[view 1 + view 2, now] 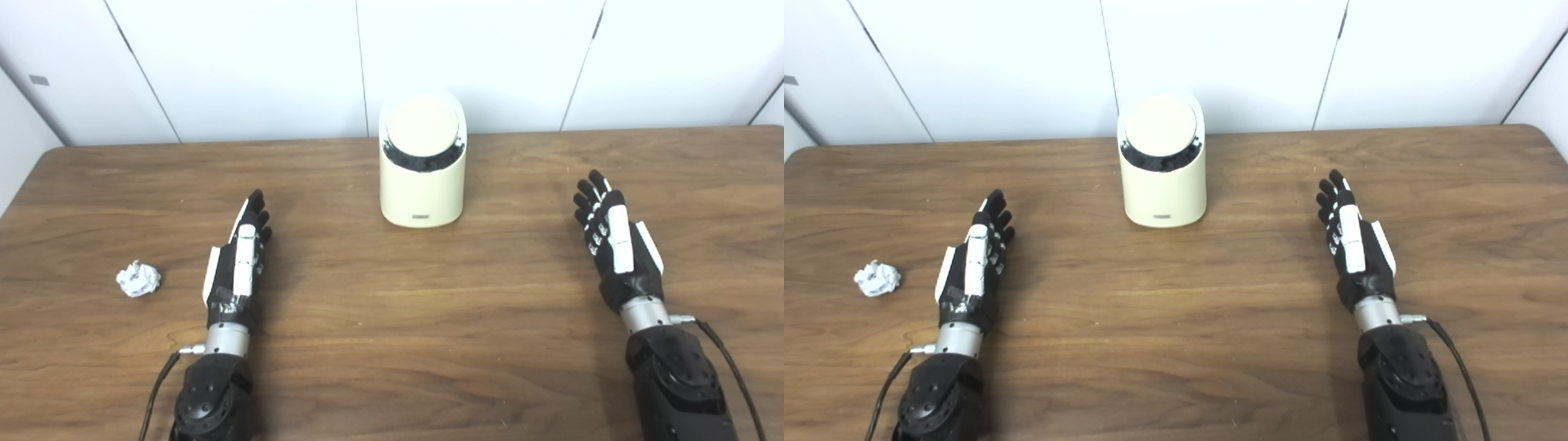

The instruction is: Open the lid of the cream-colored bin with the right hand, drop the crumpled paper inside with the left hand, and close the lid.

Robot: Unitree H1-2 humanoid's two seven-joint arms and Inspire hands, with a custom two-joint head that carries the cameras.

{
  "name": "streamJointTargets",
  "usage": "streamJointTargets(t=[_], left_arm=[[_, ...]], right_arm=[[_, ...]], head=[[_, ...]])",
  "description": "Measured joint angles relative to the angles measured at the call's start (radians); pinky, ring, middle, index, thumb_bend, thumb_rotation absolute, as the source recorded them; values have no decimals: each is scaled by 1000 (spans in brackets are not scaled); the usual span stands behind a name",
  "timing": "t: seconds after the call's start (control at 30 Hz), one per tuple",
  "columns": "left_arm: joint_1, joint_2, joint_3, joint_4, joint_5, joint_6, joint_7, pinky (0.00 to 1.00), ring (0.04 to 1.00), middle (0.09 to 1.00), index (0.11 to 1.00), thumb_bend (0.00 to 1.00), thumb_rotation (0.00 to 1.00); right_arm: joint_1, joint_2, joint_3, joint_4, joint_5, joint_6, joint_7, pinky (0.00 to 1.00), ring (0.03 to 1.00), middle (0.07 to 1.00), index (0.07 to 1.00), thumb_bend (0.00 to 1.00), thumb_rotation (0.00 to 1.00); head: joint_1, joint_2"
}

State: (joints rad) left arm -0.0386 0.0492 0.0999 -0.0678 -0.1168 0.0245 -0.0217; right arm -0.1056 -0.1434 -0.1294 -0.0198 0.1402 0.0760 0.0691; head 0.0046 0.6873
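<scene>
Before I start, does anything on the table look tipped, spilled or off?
Nothing stands out. The bin stands upright with its lid shut, the paper ball lies left of the open left hand, and the right hand waits open.

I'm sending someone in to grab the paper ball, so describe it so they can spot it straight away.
Start at the wooden table and look toward its left side, well away from the cream-colored bin at the back centre. There, just outside the left hand, lies the crumpled paper. It is the only small white wad lying loose on the brown wood.
</scene>
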Motion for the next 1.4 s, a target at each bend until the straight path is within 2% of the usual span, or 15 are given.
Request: streamJointTargets(t=[0.23,0.33,0.5,0.7,0.77,1.27,1.4], left_arm=[[0,-1,-1,25,6,-23,1,1000,1000,1000,979,451,963],[0,-1,-3,35,9,-42,1,1000,1000,1000,978,429,977],[0,-2,-3,48,8,-67,0,1000,1000,998,974,411,961],[-4,-2,-3,60,8,-94,-1,1000,1000,1000,976,405,965],[-5,-1,-3,66,7,-111,-2,1000,1000,1000,980,406,961],[-6,-1,-10,71,5,-132,-5,1000,1000,1000,991,376,969],[-4,-1,-13,71,14,-141,-4,1000,1000,1000,991,375,987]], right_arm=[[0,2,0,13,-3,-18,0,1000,968,964,995,507,1000],[1,2,2,15,-9,-26,0,1000,970,965,995,502,1000],[2,2,2,26,-7,-45,4,1000,971,963,995,536,1000],[2,2,3,46,-6,-77,9,1000,976,968,996,578,1000],[0,1,3,53,-7,-80,9,1000,976,967,992,587,1000],[-1,-4,-1,58,3,-93,12,1000,981,973,992,549,1000],[-2,-11,-8,61,9,-101,13,1000,977,968,985,570,1000]], head=[[6,-37],[9,-75],[5,-104],[6,-121],[5,-141],[14,-163],[12,-163]])
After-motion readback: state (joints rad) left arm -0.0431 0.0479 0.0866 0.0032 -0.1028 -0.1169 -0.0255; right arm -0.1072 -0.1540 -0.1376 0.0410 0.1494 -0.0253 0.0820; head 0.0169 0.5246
